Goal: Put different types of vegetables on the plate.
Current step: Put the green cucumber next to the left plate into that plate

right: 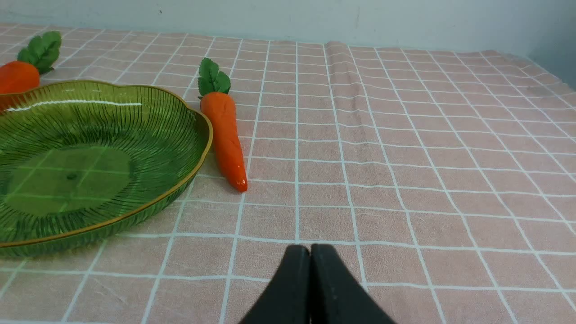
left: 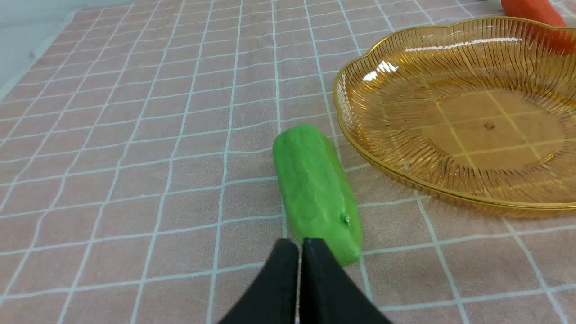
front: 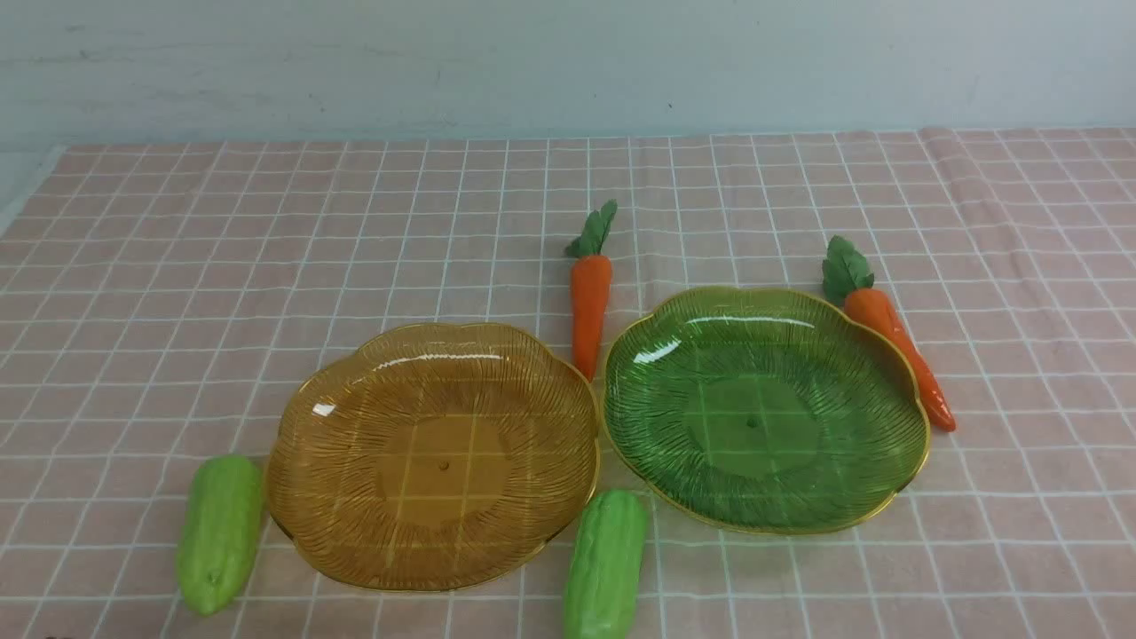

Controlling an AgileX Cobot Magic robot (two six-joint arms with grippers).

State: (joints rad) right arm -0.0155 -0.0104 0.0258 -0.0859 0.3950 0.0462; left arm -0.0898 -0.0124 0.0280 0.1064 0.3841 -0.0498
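Note:
Two plates lie side by side on the cloth: an amber plate (front: 432,457) (left: 459,114) and a green plate (front: 763,408) (right: 90,162), both bare inside. One light-green gourd (front: 219,532) (left: 317,191) lies left of the amber plate, another gourd (front: 605,564) between the plates at the front. A carrot (front: 590,297) lies behind, between the plates; a second carrot (front: 896,342) (right: 223,135) hugs the green plate's right rim. My left gripper (left: 300,243) is shut, empty, just short of the left gourd's end. My right gripper (right: 310,249) is shut, empty, over bare cloth.
A pink checked cloth (front: 177,293) covers the table, with a raised fold (right: 342,85) running back to the pale wall. The cloth's left edge (front: 27,191) shows at the far left. Neither arm shows in the front view.

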